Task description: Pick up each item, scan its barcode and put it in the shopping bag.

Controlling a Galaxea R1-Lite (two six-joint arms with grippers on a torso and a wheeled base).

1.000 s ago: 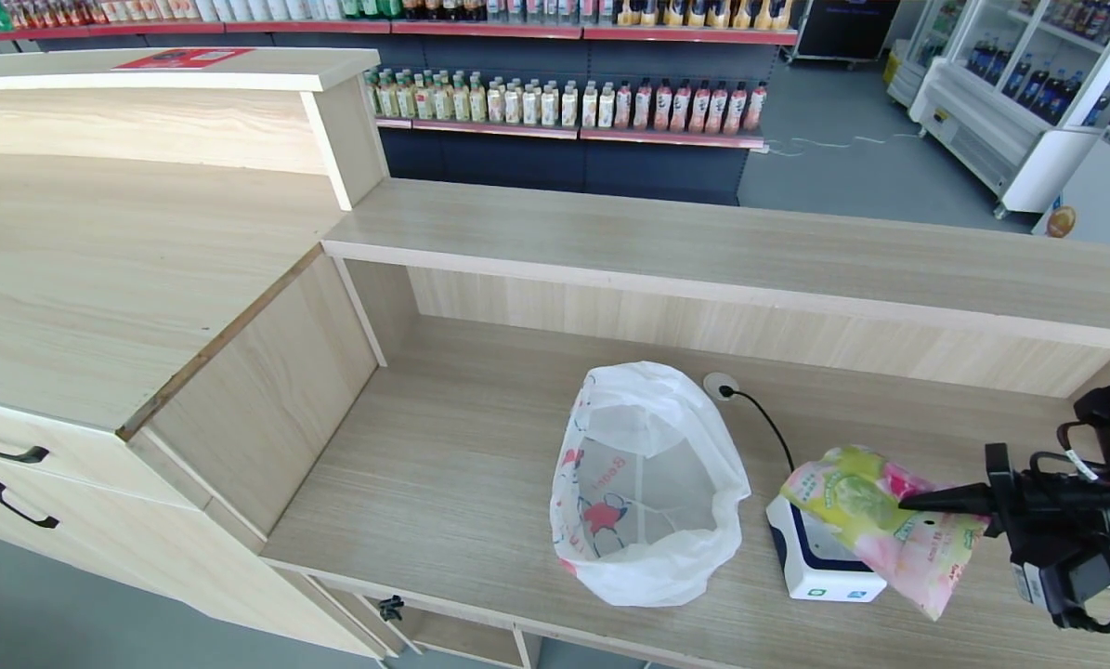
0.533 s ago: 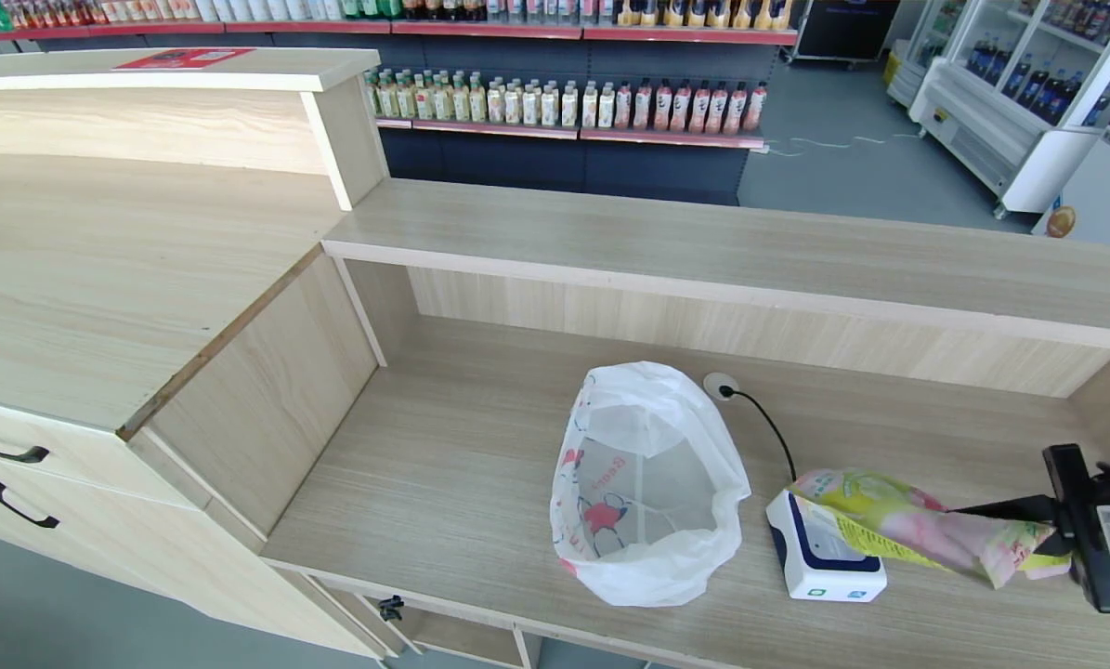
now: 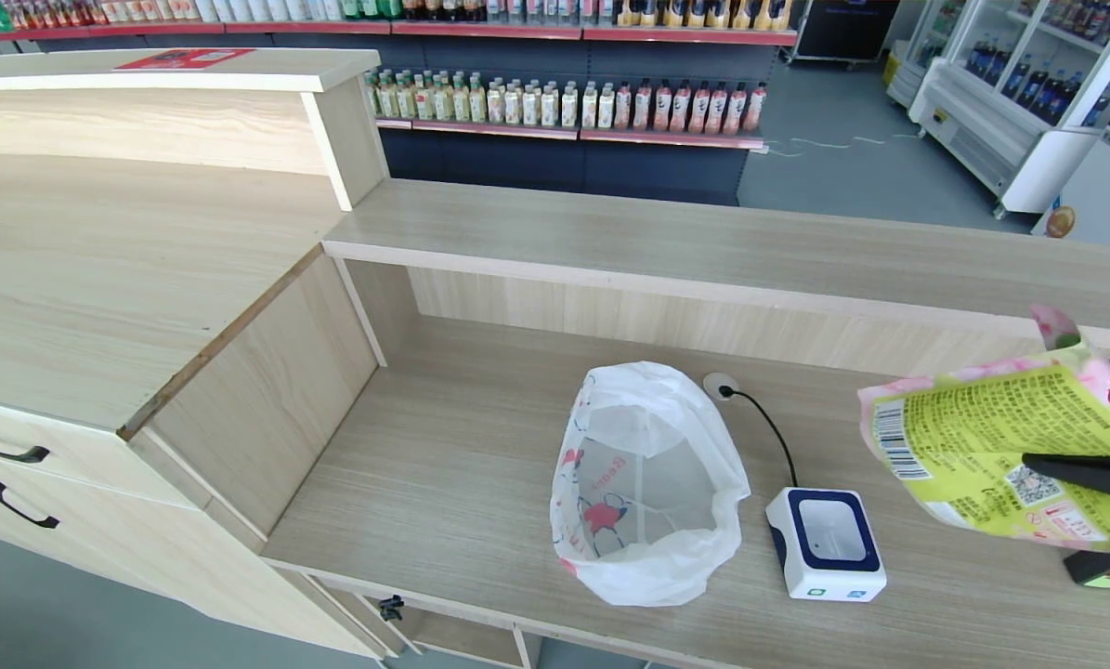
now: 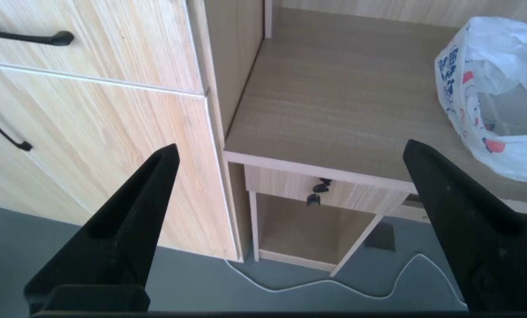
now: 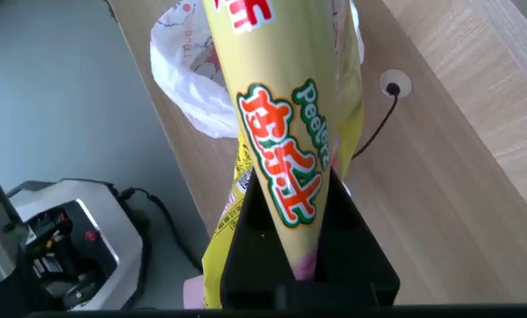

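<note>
Snack pouch (image 3: 1000,446) was clamped between right gripper (image 3: 1075,465) fingers, above counter (image 3: 462,483), at 2 o'clock from scanner (image 3: 826,542). Shopping bag (image 3: 647,483) sat at scanner's 9 o'clock. Left gripper (image 4: 291,148) fingers were wide apart.

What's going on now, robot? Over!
Right gripper shut on snack pouch, barcode side up, right of scanner. Left gripper open, near counter's left corner. Shopping bag open, nothing blocking.

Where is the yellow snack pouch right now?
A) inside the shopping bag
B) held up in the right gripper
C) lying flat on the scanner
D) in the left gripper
B: the right gripper is shut on the snack pouch, up off the counter to the right of the scanner.
</note>
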